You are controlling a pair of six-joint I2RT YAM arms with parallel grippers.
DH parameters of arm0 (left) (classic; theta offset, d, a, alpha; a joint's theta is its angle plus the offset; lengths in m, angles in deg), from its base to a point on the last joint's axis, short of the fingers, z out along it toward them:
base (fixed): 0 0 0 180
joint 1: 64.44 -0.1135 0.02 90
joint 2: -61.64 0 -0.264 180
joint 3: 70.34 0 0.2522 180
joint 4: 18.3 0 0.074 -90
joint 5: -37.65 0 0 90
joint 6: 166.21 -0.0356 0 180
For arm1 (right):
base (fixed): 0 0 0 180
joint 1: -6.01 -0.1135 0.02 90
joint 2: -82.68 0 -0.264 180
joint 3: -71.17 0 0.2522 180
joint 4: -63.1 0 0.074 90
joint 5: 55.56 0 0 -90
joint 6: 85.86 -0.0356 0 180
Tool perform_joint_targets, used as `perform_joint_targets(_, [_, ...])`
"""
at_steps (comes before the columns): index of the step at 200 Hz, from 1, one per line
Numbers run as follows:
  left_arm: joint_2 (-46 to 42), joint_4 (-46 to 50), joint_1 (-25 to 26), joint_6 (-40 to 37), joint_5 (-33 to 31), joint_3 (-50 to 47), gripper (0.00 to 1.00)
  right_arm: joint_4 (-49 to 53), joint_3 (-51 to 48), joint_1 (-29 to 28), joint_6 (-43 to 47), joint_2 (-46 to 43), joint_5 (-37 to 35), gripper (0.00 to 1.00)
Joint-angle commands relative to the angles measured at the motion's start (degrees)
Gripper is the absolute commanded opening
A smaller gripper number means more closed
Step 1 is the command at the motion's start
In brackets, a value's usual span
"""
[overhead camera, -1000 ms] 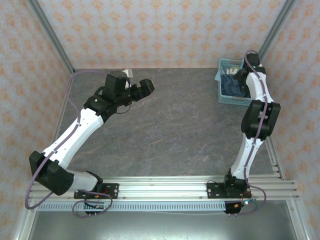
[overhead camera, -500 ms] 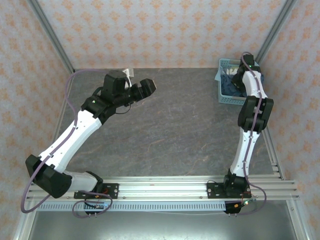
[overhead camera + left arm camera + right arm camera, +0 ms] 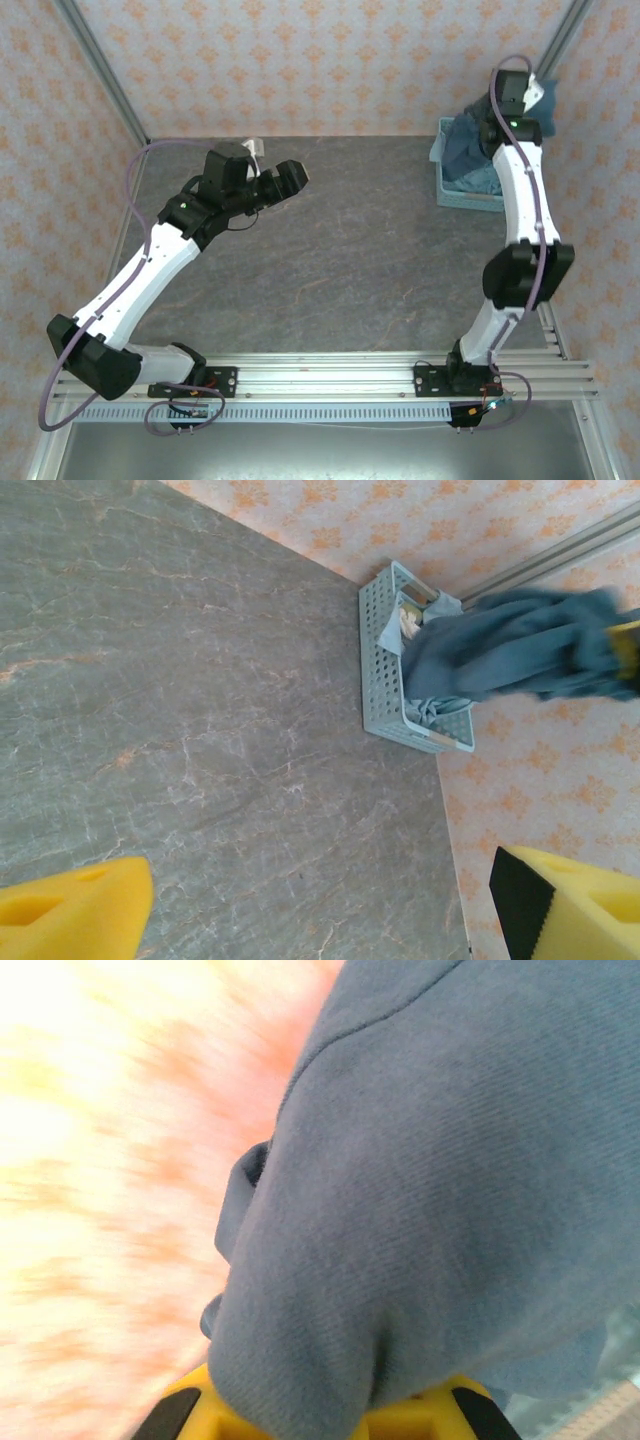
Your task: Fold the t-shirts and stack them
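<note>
Lift, top view: the right gripper [image 3: 492, 112], down inside the basket [image 3: 466, 198] a second ago, now stands high above it, clamped on the slate-blue t-shirt [image 3: 466, 148], whose tail trails into the basket. The left gripper [image 3: 290, 176] waits well left of the basket, jaws apart.

Left wrist view: t-shirt [image 3: 510, 650] stretched up out of the basket [image 3: 382, 655]. There is bare table [image 3: 180, 700] to its left and a wall close behind.

Right wrist view: fingers [image 3: 420, 1424] pinched on a cloth fold [image 3: 450, 1160].

Judgement: extraction is under way, and spreading room lies left of the basket.
</note>
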Motion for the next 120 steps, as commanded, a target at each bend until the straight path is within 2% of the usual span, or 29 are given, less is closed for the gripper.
perform_joint_targets(1, [-1.24, 2.86, 0.48, -0.70, -3.20, -0.65, 0.89, -3.20, 5.29, -3.17, 2.65, -6.49, -3.41, 0.00])
perform_joint_targets(35, [-1.07, 8.92, 0.40, -1.18, -11.12, 0.86, 0.90, 4.55, 17.05, -12.39, 7.47, -7.79, -2.52, 0.00])
perform_joint_targets(53, [-1.25, 14.38, 0.24, -1.23, -18.03, 2.92, 0.91, 10.01, 17.33, -18.33, 6.82, -8.53, -3.55, 0.00])
perform_joint_targets(64, [-1.24, 16.92, -0.24, -1.63, -20.23, 4.07, 0.92, 10.81, 12.24, -22.00, 5.24, -10.37, -3.19, 0.00])
perform_joint_targets(76, [-1.32, 18.89, -0.64, -2.50, -21.59, 5.09, 0.92, 8.03, 1.46, -26.26, 2.00, -13.79, -1.56, 0.00])
perform_joint_targets(97, [-1.76, 21.86, -1.22, -4.09, -23.21, 6.03, 0.92, 0.00, -18.02, -32.39, -5.68, -18.58, 4.93, 0.00])
perform_joint_targets(120, [-3.37, 23.02, -1.63, -4.50, -23.19, 4.02, 0.93, -6.98, -32.36, -38.25, -8.67, -17.79, 13.56, 0.00])
